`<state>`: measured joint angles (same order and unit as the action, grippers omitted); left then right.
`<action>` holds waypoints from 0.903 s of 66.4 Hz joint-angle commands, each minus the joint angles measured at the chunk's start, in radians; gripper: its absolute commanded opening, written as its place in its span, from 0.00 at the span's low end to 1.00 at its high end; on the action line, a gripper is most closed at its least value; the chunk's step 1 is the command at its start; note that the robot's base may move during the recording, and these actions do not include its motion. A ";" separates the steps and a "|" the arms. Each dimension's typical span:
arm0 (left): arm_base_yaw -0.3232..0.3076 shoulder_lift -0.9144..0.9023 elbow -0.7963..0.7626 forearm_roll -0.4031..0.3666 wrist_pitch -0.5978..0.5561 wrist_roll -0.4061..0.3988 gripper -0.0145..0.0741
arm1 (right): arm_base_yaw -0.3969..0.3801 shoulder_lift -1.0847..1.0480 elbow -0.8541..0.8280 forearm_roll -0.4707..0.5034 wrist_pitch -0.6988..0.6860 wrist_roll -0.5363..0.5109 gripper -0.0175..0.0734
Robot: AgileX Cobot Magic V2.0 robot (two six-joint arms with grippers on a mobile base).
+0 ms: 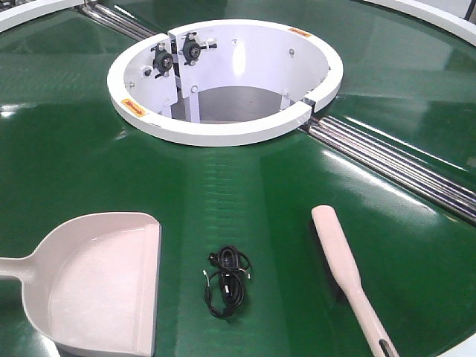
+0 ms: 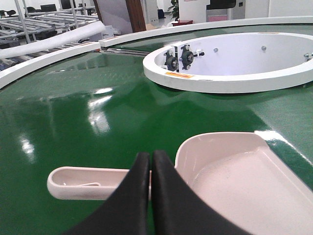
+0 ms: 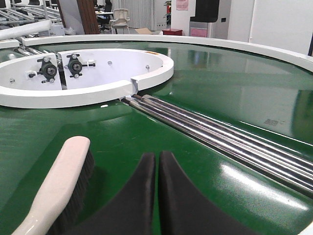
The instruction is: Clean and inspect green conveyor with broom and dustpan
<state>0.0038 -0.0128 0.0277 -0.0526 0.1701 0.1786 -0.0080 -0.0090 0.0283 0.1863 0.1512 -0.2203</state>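
Note:
A beige dustpan [image 1: 104,290] lies on the green conveyor [image 1: 245,193] at the lower left, its handle pointing left. A beige hand broom [image 1: 338,253] with black bristles lies at the lower right. A coiled black cable [image 1: 227,281] lies between them. Neither gripper shows in the front view. In the left wrist view my left gripper [image 2: 150,154] is shut and empty, just in front of the dustpan [image 2: 234,181] where its handle [image 2: 83,181] joins the pan. In the right wrist view my right gripper [image 3: 157,154] is shut and empty, to the right of the broom [image 3: 58,181].
A raised white ring [image 1: 223,130] with black bearing mounts surrounds the opening at the conveyor's centre. Steel rollers [image 1: 401,163] run from the ring toward the right edge; they also show in the right wrist view [image 3: 220,134]. A white outer rim borders the belt.

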 commanded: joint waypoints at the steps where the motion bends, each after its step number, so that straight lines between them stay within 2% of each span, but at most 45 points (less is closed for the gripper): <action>1: 0.003 -0.015 0.022 -0.009 -0.072 -0.008 0.14 | -0.005 -0.009 0.012 -0.005 -0.072 -0.007 0.19; 45: 0.003 -0.015 0.022 -0.009 -0.073 -0.008 0.14 | -0.005 -0.009 0.012 -0.005 -0.072 -0.007 0.19; 60: 0.003 -0.015 0.013 -0.001 -0.141 -0.005 0.14 | -0.005 -0.009 0.012 0.000 -0.087 -0.005 0.19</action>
<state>0.0038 -0.0128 0.0277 -0.0505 0.1497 0.1786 -0.0080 -0.0090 0.0283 0.1863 0.1502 -0.2203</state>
